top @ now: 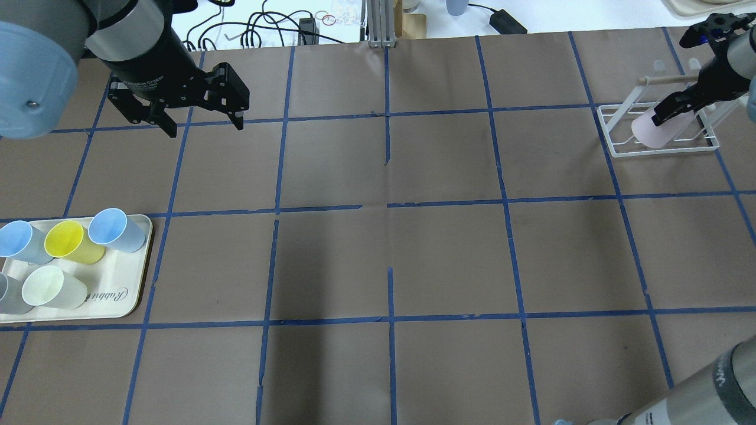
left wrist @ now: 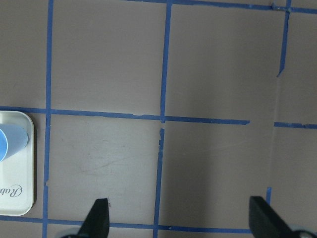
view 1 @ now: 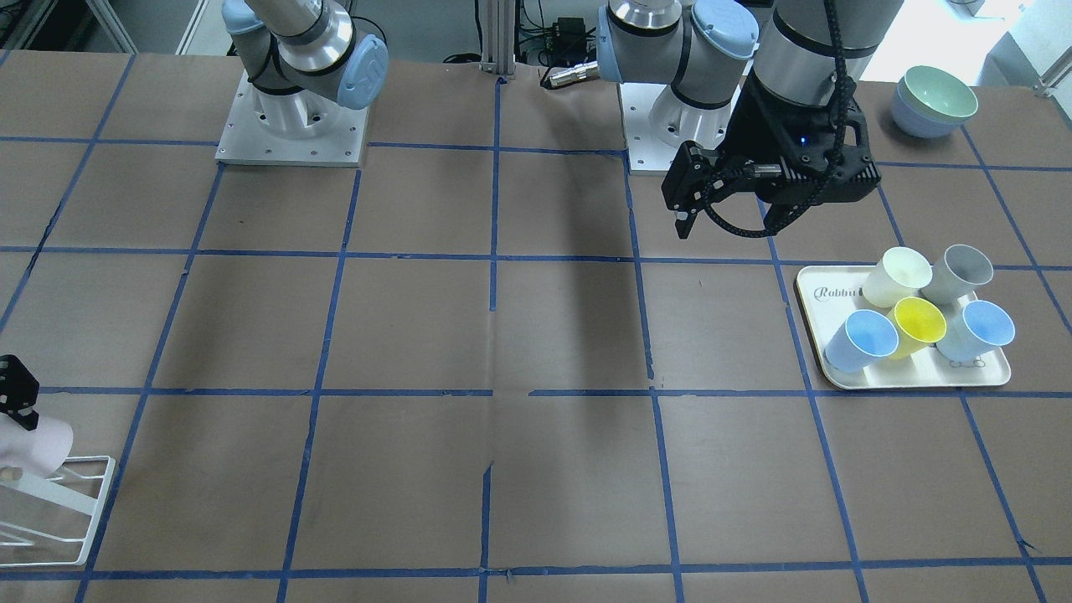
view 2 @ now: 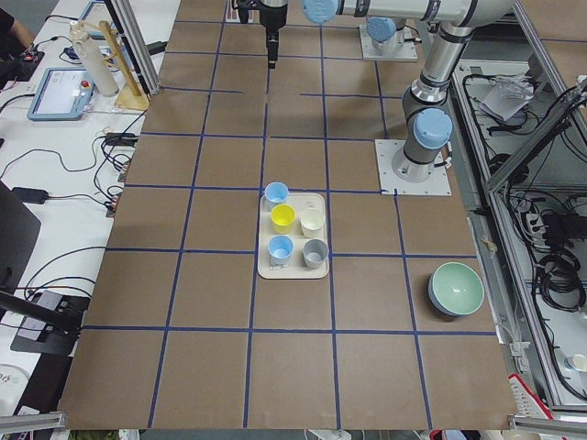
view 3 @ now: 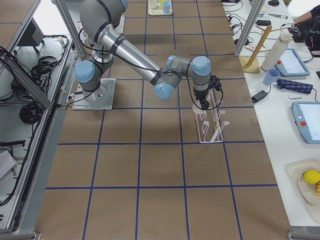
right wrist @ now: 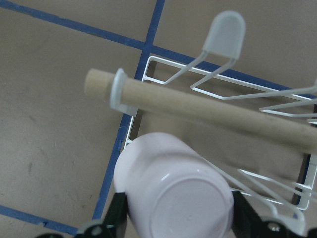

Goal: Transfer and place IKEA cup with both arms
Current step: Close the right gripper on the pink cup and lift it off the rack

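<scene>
The pale pink IKEA cup is tilted, bottom toward the wrist camera, in the white wire rack under its wooden dowel. My right gripper is closing on the cup, with a finger on each side of it. The cup also shows at the left edge of the front-facing view. My left gripper is open and empty, hovering above the table beyond the tray. It also shows in the left wrist view.
A cream tray at the robot's left holds several cups: light blue, yellow, pale yellow and grey. Stacked bowls stand near the left arm's base. The rack stands at the table's far right.
</scene>
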